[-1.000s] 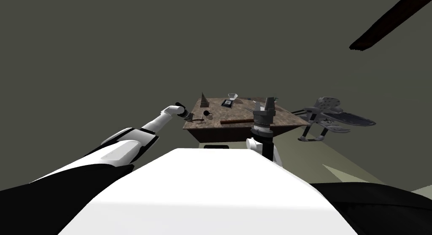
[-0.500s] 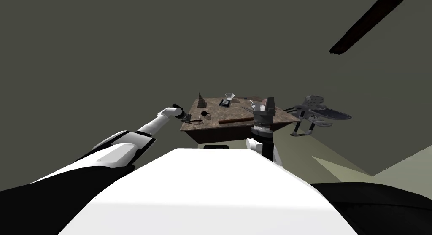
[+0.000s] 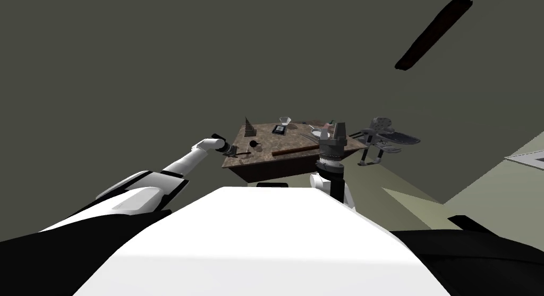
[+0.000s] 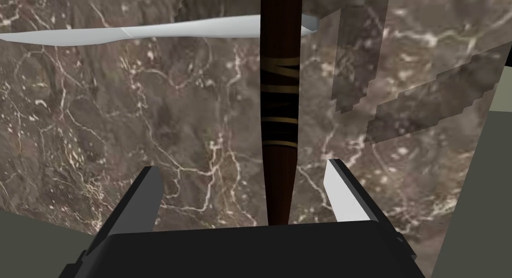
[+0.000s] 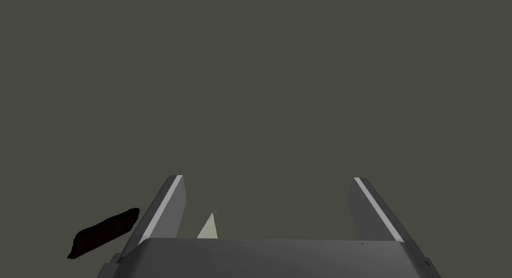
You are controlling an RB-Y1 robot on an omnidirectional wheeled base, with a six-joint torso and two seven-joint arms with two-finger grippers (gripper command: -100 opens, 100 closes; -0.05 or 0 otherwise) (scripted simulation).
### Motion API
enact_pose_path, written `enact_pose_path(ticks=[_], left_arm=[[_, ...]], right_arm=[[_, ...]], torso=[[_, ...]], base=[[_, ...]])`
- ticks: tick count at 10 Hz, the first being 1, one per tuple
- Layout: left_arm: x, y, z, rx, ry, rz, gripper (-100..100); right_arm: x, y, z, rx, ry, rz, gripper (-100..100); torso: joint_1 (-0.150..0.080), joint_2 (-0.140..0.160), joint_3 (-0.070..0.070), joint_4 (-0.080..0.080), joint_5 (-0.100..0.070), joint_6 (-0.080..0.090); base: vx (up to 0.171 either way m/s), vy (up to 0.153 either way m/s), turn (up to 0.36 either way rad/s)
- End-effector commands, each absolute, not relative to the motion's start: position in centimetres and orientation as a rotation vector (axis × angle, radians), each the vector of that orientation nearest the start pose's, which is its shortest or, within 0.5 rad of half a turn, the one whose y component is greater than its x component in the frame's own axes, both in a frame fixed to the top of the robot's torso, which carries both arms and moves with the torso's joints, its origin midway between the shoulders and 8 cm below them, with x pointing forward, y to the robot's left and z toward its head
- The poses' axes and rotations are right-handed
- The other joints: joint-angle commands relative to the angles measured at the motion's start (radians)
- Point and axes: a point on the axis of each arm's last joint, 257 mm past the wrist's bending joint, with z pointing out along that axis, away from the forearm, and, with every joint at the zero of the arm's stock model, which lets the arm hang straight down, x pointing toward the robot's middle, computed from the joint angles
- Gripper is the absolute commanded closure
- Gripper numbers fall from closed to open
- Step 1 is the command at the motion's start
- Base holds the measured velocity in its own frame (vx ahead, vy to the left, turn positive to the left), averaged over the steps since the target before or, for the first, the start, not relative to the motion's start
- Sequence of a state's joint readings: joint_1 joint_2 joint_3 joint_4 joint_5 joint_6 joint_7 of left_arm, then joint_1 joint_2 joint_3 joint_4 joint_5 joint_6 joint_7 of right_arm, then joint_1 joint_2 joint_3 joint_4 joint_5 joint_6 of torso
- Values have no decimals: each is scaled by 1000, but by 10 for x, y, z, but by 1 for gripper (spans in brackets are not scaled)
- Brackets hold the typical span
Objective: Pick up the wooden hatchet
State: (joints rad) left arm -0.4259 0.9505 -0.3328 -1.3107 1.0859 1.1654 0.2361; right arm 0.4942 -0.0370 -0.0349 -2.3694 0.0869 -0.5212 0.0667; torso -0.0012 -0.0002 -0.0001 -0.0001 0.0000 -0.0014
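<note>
The left hand [image 4: 242, 166] is hovering released at the near left corner of the brown marble-patterned surface [image 4: 100, 140], its fingers standing apart on either side of the dark brown wooden hatchet [image 4: 280, 115]. The gold-banded handle is lying flat between them, pressed by neither. A thin light grey blade-like shape [image 4: 150, 33] is crossing under its far end. The right hand [image 3: 333, 129] is hanging released above the chest. A grey chair-like frame [image 3: 390, 136] is standing beside the surface in the dark olive-grey room.
</note>
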Motion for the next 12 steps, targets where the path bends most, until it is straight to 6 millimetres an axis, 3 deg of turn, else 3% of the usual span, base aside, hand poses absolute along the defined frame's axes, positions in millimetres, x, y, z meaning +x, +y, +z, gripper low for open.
enact_pose_path(ticks=[1, 2, 6, 7, 8, 12], left_arm=[[475, 397, -316, -2206, 1927, -526, -100], [475, 398, -316, -2207, 1925, -527, 100], [475, 398, -316, -2206, 1921, -528, 100], [475, 398, -316, -2206, 1922, -528, 0], [482, 382, -312, -2184, 1960, -533, 100], [500, 348, -300, -2132, 2030, -542, 100]], right_arm=[[322, -268, 68, 454, 623, 1177, 0], [322, -268, 68, 454, 623, 1177, 0], [322, -268, 68, 454, 623, 1177, 0], [322, -268, 68, 454, 623, 1177, 0], [322, -268, 68, 454, 623, 1177, 0], [322, -268, 68, 454, 623, 1177, 0]], torso=[[0, 0, 0, 0, 0, 0], [1, 0, 0, 0, 0, 0], [2, -1, -1, -1, 1, 0], [2, -1, -1, -1, 1, 0], [2, -1, -1, -1, 1, 0], [3, 0, 0, 0, 1, -1]], base=[[2, -5, -18], [0, 0, 0], [0, 0, 0], [0, 0, 0], [-6, 20, 246], [-3, 21, 172]])
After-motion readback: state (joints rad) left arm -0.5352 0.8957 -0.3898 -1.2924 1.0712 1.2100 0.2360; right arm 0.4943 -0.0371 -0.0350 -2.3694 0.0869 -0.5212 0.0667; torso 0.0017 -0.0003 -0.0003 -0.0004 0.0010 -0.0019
